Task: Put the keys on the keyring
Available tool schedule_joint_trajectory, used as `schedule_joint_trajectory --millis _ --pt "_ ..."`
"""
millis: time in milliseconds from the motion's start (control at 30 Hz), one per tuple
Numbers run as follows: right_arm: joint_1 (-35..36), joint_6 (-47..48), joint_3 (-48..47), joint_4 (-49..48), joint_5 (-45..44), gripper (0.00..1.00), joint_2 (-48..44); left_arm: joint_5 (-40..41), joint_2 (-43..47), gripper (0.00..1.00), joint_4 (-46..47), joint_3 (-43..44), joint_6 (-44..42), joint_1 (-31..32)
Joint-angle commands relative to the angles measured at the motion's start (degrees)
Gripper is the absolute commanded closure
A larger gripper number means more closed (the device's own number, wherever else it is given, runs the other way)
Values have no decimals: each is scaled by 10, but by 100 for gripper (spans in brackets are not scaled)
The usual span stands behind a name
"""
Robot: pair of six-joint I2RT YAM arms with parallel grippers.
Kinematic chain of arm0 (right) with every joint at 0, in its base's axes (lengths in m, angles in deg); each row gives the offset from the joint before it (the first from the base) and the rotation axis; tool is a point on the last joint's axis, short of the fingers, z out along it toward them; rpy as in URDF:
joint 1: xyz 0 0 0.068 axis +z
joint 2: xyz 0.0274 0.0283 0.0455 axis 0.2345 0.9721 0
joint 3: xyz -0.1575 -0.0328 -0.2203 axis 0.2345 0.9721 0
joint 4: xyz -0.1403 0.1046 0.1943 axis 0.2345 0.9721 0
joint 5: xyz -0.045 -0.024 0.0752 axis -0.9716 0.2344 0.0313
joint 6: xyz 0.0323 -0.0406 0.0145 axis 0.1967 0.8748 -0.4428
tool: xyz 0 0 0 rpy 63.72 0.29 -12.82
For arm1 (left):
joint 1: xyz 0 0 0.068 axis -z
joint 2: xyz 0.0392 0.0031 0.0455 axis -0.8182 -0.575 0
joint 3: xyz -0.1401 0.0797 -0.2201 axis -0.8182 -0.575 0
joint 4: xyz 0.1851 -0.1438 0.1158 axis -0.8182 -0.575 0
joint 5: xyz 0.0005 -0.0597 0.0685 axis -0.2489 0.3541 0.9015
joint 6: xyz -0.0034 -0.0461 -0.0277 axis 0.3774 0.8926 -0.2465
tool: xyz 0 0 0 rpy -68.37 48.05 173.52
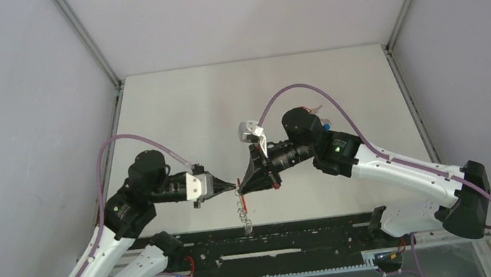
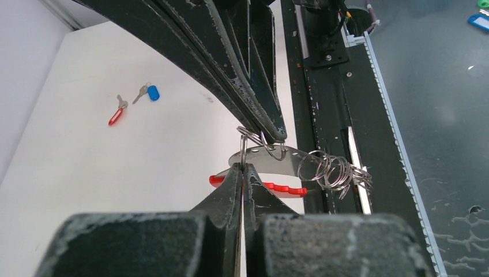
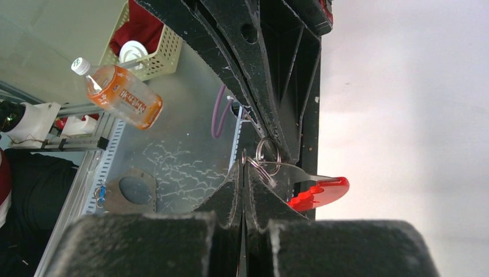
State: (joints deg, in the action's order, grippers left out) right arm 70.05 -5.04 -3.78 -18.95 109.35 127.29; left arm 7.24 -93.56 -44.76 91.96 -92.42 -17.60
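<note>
The white table point(image 1: 190, 117) fills the top view. Beyond it, the right wrist view shows a pale slotted basket point(image 3: 151, 57), cut off by the frame, holding a red cloth point(image 3: 144, 26) and a white round object point(image 3: 131, 52). An orange bottle point(image 3: 121, 92) lies just beside it. The left gripper point(image 2: 242, 167) and right gripper point(image 3: 243, 166) meet tip to tip, each clamped on silver wire of the keyring point(image 2: 259, 186), though which ring each pinches is hard to make out. The red-tagged key point(image 2: 116, 116) and blue-tagged key point(image 2: 153, 93) lie near each other on the table, well apart from the keyring, and can be only partly seen from above.
</note>
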Motion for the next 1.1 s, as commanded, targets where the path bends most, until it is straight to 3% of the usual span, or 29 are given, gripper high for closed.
schedule_joint_trajectory --millis 0,233,467,600,733,900,1067 --pt "-3 -4 -26 -20 14 100 -3 -19 0 100 -16 21 -7 4" --pt "-5 -3 -25 -20 14 100 -4 -12 -1 100 -25 23 -8 6" --pt "-6 13 -25 9 -1 98 -16 152 -6 100 49 22 91 5" --pt "-6 9 -25 -3 -9 96 -13 124 -13 100 54 25 118 6" --pt "-7 10 -26 -2 -25 86 -15 75 -7 100 45 24 128 6" --pt "-9 18 -26 10 -52 73 -23 63 3 100 41 22 119 6" --pt "-10 22 -26 17 -73 69 -36 66 -11 100 26 38 129 6"
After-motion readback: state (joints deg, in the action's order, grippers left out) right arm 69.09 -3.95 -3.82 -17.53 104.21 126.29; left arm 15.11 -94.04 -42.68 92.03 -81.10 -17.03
